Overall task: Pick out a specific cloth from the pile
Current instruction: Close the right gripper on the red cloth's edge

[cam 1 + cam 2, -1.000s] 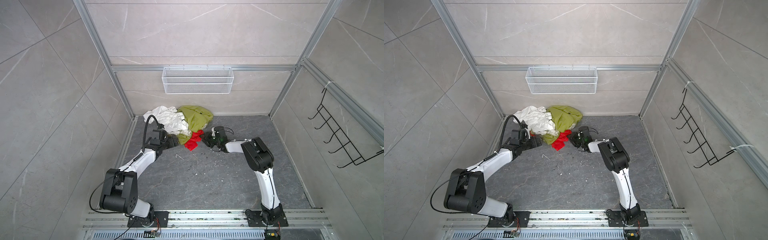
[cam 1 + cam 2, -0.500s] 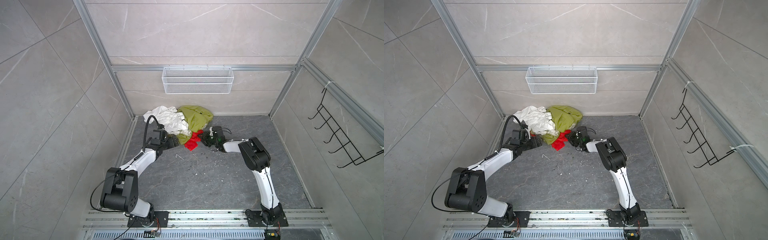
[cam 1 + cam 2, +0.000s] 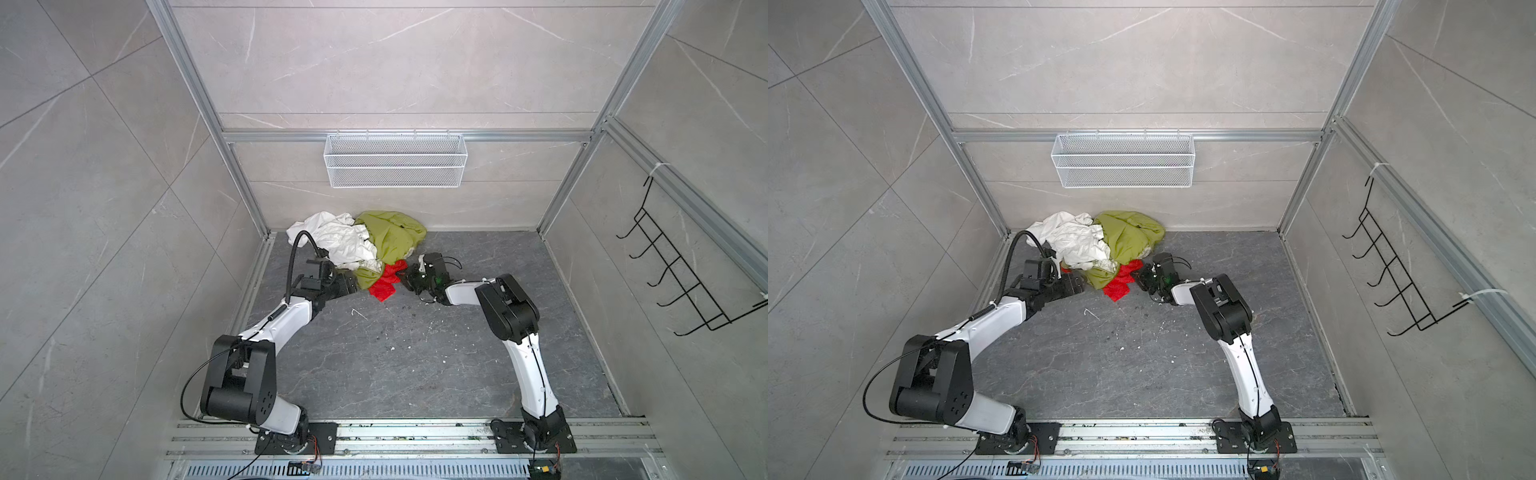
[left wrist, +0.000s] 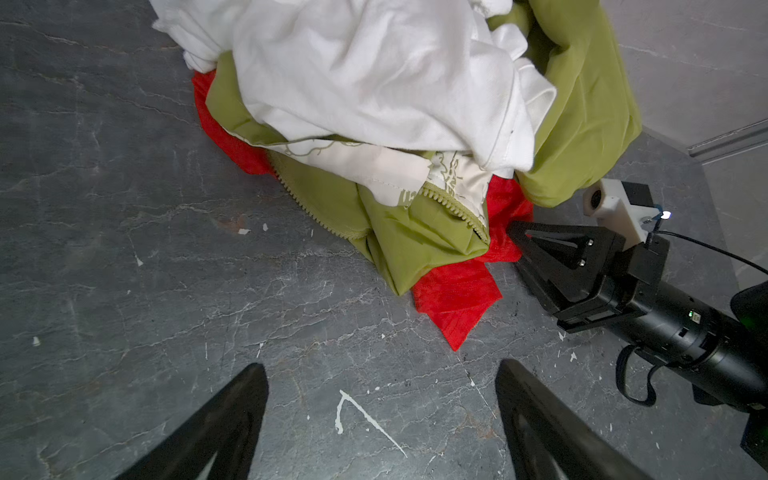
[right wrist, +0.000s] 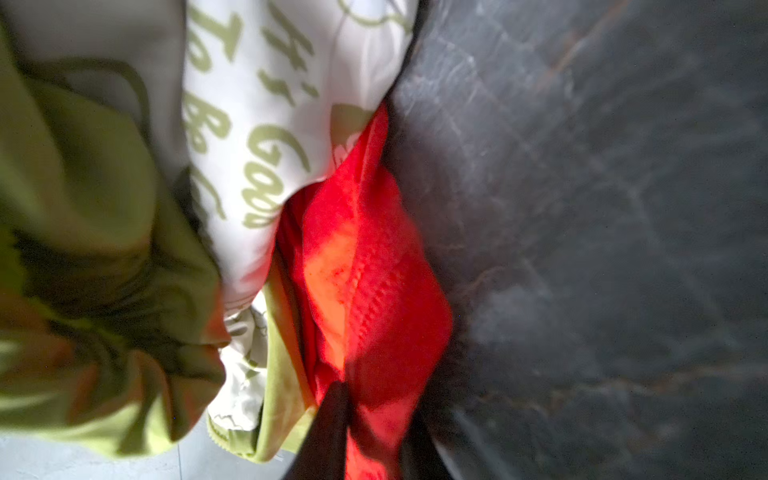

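The pile sits on the floor against the back wall. A white cloth and an olive-green cloth lie on top of it. The red cloth pokes out from under its near edge. My right gripper lies low at the cloth's right side, shut on a red fold. My left gripper stands open over bare floor just in front of the pile, holding nothing.
A cream printed fabric is tucked between the olive and red layers. A white wire basket hangs on the back wall above the pile. A black hook rack is on the right wall. White flecks dot the grey floor.
My right gripper has slid left into the red cloth's edge and its jaws have closed on the fabric. The left arm has hardly moved.
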